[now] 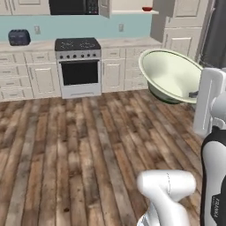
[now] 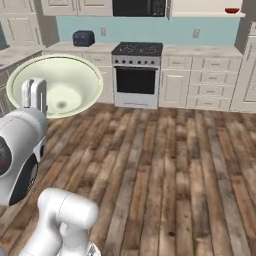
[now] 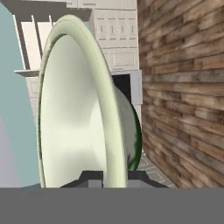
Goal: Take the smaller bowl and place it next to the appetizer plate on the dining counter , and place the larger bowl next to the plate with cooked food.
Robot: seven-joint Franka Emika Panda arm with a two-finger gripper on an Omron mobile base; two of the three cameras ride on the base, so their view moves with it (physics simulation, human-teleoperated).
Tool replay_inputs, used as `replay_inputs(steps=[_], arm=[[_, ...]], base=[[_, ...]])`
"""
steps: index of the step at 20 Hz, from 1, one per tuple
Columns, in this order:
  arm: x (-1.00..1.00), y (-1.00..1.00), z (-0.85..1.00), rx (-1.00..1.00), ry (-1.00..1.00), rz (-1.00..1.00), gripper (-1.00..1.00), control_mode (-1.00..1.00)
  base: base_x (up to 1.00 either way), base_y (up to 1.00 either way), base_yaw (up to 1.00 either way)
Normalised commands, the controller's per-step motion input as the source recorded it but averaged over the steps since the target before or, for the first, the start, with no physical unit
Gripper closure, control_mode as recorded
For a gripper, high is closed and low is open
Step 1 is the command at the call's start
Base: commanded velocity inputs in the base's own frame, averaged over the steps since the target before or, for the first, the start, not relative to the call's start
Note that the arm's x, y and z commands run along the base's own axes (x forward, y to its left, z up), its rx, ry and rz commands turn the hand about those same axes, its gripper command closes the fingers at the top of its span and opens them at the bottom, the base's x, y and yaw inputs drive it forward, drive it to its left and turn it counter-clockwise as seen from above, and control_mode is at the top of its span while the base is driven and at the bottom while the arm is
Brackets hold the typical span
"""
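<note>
A kitchen with a wooden plank floor (image 1: 79, 145) is lying in front of the robot, with a stove (image 1: 78, 66) and cream cabinets along the far wall. The gripper (image 3: 109, 177) is pinching the rim of the larger bowl (image 1: 170, 75), one finger inside and one outside, so the jaws are closed on that thin edge. The bowl is hanging high in the air, tilted only slightly, well above the floor; probably this is for carrying it while the base is driving. The smaller bowl (image 2: 231, 10) is waiting on a high shelf (image 2: 205, 15) near the microwave (image 2: 139, 7). The bowl could be slipping if the arm swings fast.
</note>
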Motion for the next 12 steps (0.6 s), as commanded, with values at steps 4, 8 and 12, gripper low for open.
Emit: replay_inputs(steps=[4,8,12], arm=[[0.0,0.0,0.0,0.0,0.0,0.0,1.0,1.0],[0.0,0.0,0.0,0.0,0.0,0.0,1.0,1.0],[0.0,0.0,0.0,0.0,0.0,0.0,1.0,1.0]], base=[[-1.0,1.0,-0.4],[-1.0,1.0,-0.41],[-1.0,1.0,-0.41]])
